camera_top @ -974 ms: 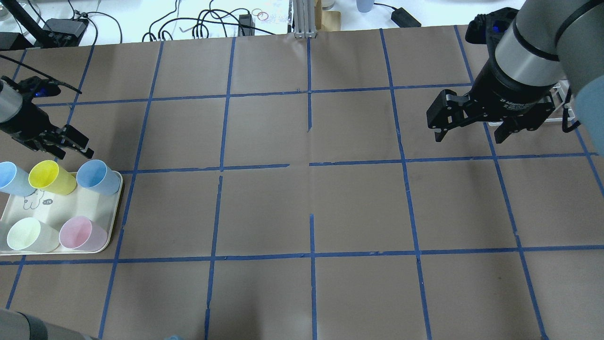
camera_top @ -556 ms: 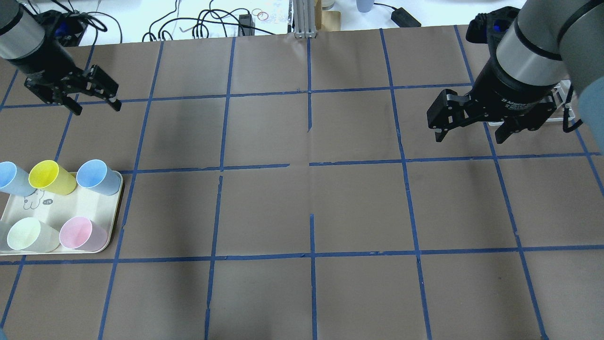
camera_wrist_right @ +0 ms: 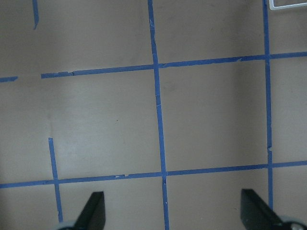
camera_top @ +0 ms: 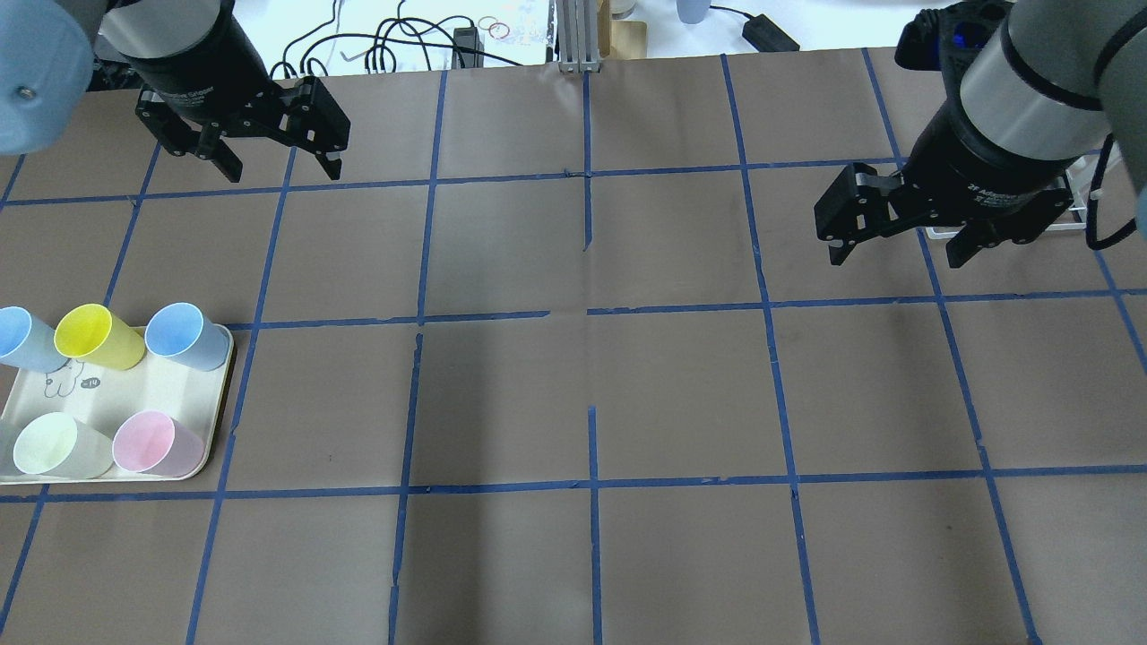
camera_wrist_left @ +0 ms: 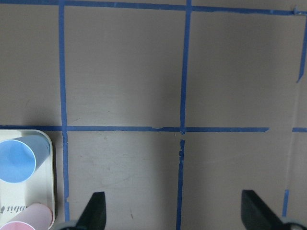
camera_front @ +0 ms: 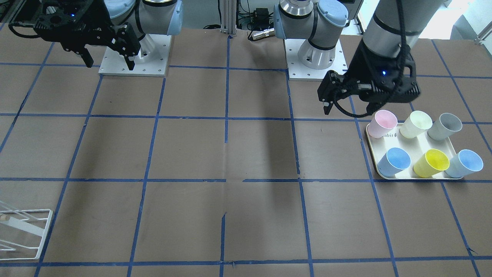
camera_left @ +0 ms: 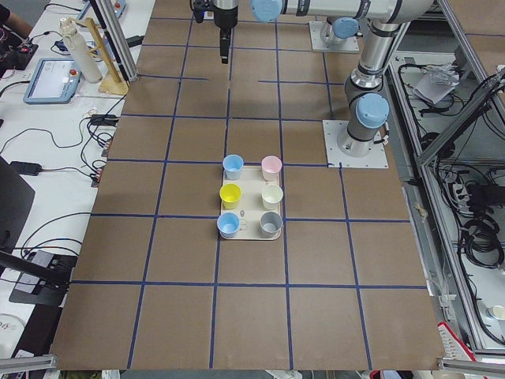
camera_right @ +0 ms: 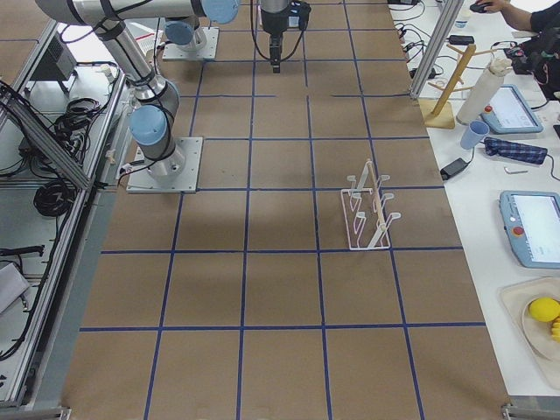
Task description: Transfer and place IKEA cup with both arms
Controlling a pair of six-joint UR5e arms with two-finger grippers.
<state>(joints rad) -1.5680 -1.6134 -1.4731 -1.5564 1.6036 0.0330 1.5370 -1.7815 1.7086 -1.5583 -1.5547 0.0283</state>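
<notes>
- Brown paper with a blue tape grid covers the table; a cream tray of six tumblers sits on its left half.
- We find the IKEA cup upright, mouth up, at the tray corner nearest the table's middle and farthest from the robot's edge. The yellow cup stands just beside it and the pink cup is near.
- We judge it light, stiff, thin-walled and smooth. Its taper could let it slide out of a hard squeeze. A moderate pinch over the rim wall on the side facing the table's middle looks soundest.
- We note the left gripper with jaws wide apart and empty, raised over bare paper and well apart from the cup. In the wrist view the cup lies at the lower left, outside its fingers.
- We note the right gripper likewise spread and empty, over the right half, far from the cup.
</notes>
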